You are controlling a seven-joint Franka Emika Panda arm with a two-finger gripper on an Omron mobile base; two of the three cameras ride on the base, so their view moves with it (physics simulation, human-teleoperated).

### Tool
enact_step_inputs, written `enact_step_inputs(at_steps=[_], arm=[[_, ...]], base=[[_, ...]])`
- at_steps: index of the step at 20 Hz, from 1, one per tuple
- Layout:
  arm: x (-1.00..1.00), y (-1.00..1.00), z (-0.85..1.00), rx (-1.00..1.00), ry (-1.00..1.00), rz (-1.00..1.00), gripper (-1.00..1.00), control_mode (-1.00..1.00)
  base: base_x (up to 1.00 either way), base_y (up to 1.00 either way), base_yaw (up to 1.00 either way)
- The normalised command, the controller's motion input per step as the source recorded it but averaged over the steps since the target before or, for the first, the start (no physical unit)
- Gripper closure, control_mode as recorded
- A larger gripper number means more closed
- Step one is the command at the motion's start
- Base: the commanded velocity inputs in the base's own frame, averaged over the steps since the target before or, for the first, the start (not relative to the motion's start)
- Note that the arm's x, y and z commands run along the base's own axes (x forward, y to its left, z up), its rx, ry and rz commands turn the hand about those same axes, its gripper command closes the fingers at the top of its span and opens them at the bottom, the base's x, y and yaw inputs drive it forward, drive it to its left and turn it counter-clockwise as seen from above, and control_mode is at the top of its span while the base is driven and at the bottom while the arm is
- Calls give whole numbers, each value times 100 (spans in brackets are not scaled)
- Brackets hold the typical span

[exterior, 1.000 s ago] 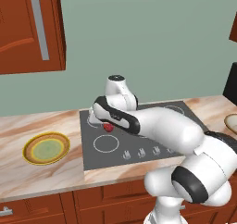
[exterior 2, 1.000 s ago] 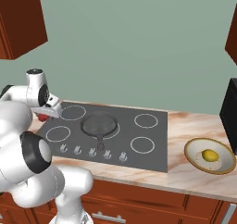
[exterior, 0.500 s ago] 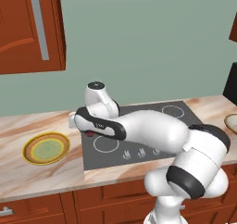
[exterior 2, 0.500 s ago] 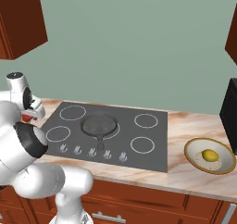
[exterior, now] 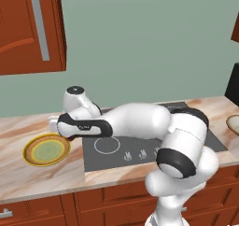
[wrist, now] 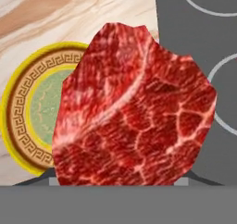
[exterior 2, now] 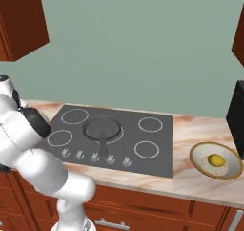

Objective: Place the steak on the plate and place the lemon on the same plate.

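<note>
Nearest to my hand camera, the steak hangs directly in front of the lens, held up off the surface. My claw is clamped on it; the finger tips themselves are covered by the meat, but the steak sits where they meet and rests on nothing else.

Beyond the steak lies the plate, on the marble counter just off the left edge of the dark cooktop. In the hand view the steak overlaps the plate's cooktop-side rim, while the pale green centre lies further toward the counter's left end. From the left base view my claw hovers at the plate's right rim, above the gap between plate and cooktop.

Governing relation: the plate centre lies leftward and below the steak. I judge that a short further carry away from the cooktop is needed before release; a drop here risks the meat landing on the rim.

Farthest off, the lemon rests in a pale tan dish near the counter's right end, well apart from the plate. A frying pan sits mid-cooktop.
</note>
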Motion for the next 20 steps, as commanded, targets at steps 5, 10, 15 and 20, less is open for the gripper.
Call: enact_step_inputs(at_steps=[5,10,15,20], arm=[[19,66,-7,0,8,0,100,-100],[14,45,-21,0,11,0,100,-100],[4,32,-26,-9,1,0,100,-100],[8,18,-29,-10,0,0,100,-100]], base=[[0,0,0],[0,0,0],[0,0,0],[0,0,0]])
